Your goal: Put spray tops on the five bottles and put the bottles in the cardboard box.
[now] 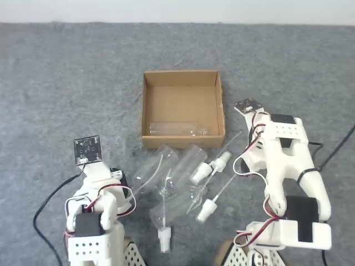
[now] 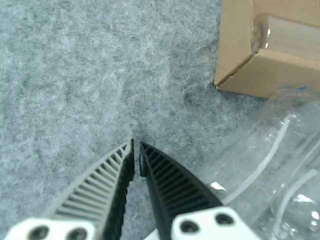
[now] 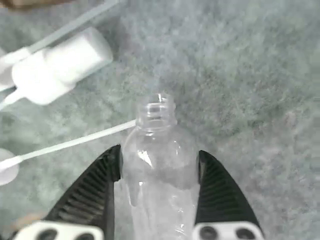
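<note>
- Grey surface (image 1: 66, 83) is carrying everything; its nap is probably slowing any rolling.
- Cardboard box (image 1: 183, 142) is sitting open beyond the heap. Its near wall is standing between the heap and the inside, where a boxed bottle (image 1: 173, 129) is lying.
- Right gripper (image 3: 159, 159): fingers are clamping the body of the held bottle (image 3: 157, 145), leaving the neck free for a top.
- Left gripper (image 2: 136, 145): fingers nearly together, empty, hanging over bare surface near a box corner.
- Loose bottles (image 1: 186, 160) are lying heaped just before the box. Judging them light, thin-walled, slick and easily dented, so mid-body is looking the best hold.
- Spray tops (image 1: 206, 209) are lying among them; their thin tubes are likely bending and snagging.
</note>
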Controlling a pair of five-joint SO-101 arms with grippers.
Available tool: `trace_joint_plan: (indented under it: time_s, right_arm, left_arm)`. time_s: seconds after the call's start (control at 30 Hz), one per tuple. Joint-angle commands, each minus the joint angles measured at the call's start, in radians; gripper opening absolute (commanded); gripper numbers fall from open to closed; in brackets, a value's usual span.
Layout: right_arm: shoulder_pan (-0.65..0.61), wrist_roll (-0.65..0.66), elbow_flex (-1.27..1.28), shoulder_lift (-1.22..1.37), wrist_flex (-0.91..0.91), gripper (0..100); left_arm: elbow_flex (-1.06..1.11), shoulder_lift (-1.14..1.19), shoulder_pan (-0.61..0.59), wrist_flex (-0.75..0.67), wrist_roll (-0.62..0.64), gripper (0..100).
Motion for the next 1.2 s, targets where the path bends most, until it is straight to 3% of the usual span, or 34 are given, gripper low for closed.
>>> trace_joint_plan:
  time_s: [0.0, 0.3, 0.83, 1.17]
  right_arm:
    - [-0.004, 0.018, -0.114, -0.022, 0.124, 3.1]
    - [-0.005, 0.015, -0.213, -0.048, 0.297, 3.0]
    - [-0.012, 0.003, -0.210, -0.438, 0.438, 3.0]
    - [-0.093, -0.180, -0.210, -0.585, 0.403, 3.0]
  left_arm:
    - [-0.013, -0.015, 0.000, 0.005, -0.005, 1]
    - [-0.013, -0.015, 0.000, 0.005, -0.005, 1]
    - [-0.013, -0.015, 0.000, 0.005, -0.005, 1]
    - [-0.013, -0.015, 0.000, 0.005, -0.005, 1]
